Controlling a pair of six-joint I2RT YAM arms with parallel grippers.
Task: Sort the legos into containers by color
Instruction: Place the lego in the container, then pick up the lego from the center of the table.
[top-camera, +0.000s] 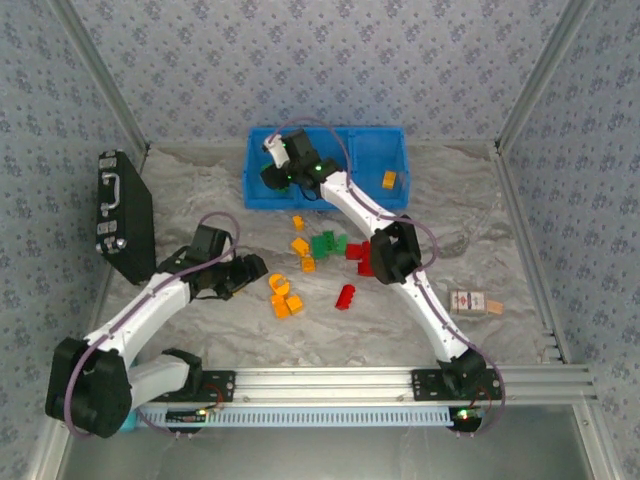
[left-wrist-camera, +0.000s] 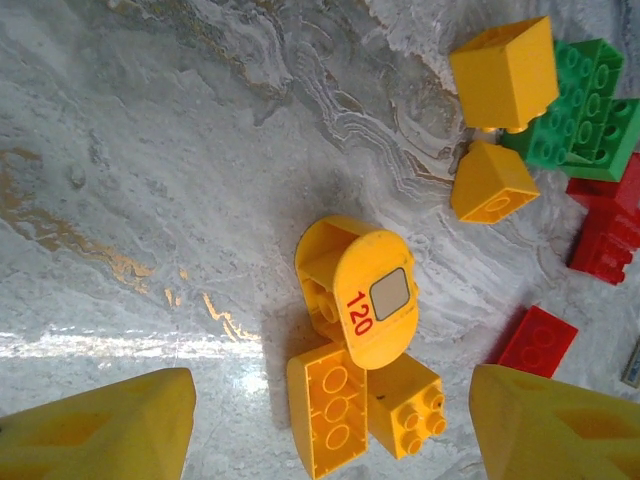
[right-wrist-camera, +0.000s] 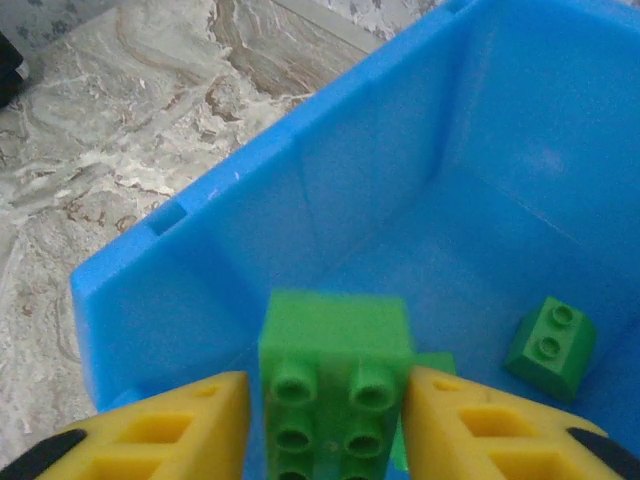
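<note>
Right hand (right-wrist-camera: 330, 425) hangs inside the left end compartment of the long bright blue plastic bin (top-camera: 365, 155). A green studded plastic brick (right-wrist-camera: 335, 380) sits between its yellow fingers, clamped or loose I cannot tell, and a smaller green brick (right-wrist-camera: 550, 345) lies on the floor there. Left hand (left-wrist-camera: 325, 420) is open, fingers spread wide, raised just to the left of a yellow rounded piece marked 120 (left-wrist-camera: 370, 300) and two yellow bricks touching it on the grey marbled tabletop (left-wrist-camera: 150, 150). Other red, green and yellow legos (top-camera: 322, 250) lie scattered before the bin, and one orange-yellow brick (top-camera: 389, 180) sits in its right compartment.
</note>
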